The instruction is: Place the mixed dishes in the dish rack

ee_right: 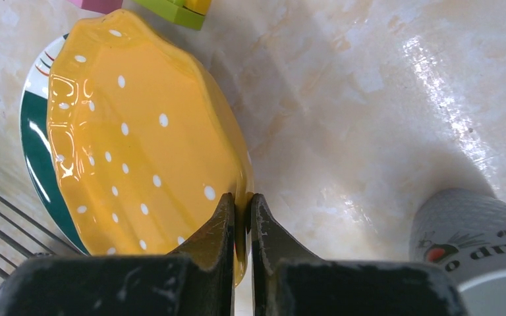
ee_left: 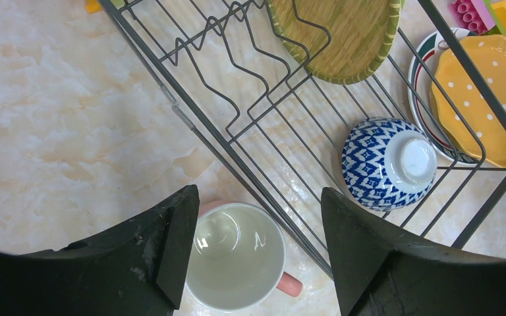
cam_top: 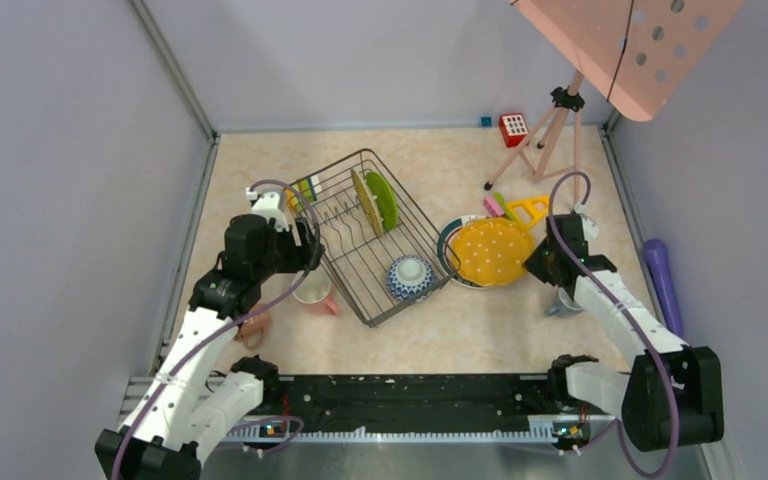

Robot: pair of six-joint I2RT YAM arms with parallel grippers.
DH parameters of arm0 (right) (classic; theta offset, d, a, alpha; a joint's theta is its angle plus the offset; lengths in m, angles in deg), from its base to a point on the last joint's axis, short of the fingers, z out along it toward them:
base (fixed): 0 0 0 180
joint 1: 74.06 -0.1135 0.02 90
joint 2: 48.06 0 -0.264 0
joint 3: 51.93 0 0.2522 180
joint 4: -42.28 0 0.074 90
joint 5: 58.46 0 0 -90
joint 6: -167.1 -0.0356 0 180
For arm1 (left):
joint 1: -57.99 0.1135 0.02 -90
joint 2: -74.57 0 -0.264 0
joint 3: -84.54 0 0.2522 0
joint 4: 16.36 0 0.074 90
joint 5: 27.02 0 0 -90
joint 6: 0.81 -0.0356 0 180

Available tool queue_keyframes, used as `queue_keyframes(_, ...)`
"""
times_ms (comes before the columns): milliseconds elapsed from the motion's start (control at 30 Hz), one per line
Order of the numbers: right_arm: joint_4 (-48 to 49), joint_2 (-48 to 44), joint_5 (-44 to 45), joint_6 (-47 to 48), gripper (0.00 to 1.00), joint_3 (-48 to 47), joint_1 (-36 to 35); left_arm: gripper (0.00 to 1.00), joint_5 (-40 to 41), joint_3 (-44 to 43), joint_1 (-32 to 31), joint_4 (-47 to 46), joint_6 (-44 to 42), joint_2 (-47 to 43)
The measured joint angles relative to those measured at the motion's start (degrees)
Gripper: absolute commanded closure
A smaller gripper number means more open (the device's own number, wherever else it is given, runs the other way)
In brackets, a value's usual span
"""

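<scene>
The dish rack [cam_top: 340, 272] stands mid-table and holds an upright lime green plate [cam_top: 387, 198] and an upturned blue-white bowl [cam_top: 410, 277]. My left gripper [ee_left: 258, 197] hangs open over a pink mug [ee_left: 237, 257] that stands upright just outside the rack's wire side [ee_left: 191, 125]. A second pink mug [cam_top: 253, 327] lies partly under the left arm. My right gripper [ee_right: 242, 201] is shut on the near rim of the yellow-orange dotted plate [ee_right: 132, 138], which lies over the white plate with the green-red rim [ee_right: 36, 131]. The grey-blue mug [ee_right: 481, 243] stands to the right of that gripper.
A woven plate [ee_left: 342, 33] stands in the rack beside the green one. Coloured toy blocks [cam_top: 515, 207] lie behind the plates, and a red block [cam_top: 513, 128] sits by the pink tripod [cam_top: 550, 125]. A purple object [cam_top: 663, 280] lies along the right wall.
</scene>
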Motion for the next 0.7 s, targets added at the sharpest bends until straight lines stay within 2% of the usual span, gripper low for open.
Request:
queue_keyframes(333,-6.56,-5.42,2.01,8.13,1.00,-3.67,0.02,0.26,-0.02,0.00,0.00,0.00,-0.02,0.00)
queue_keyframes(700,-10.38,-6.58,5.84,17.51,1.00,-22.36,-1.73,0.26,-0.02,0.00,0.00,0.00,-0.04,0.00)
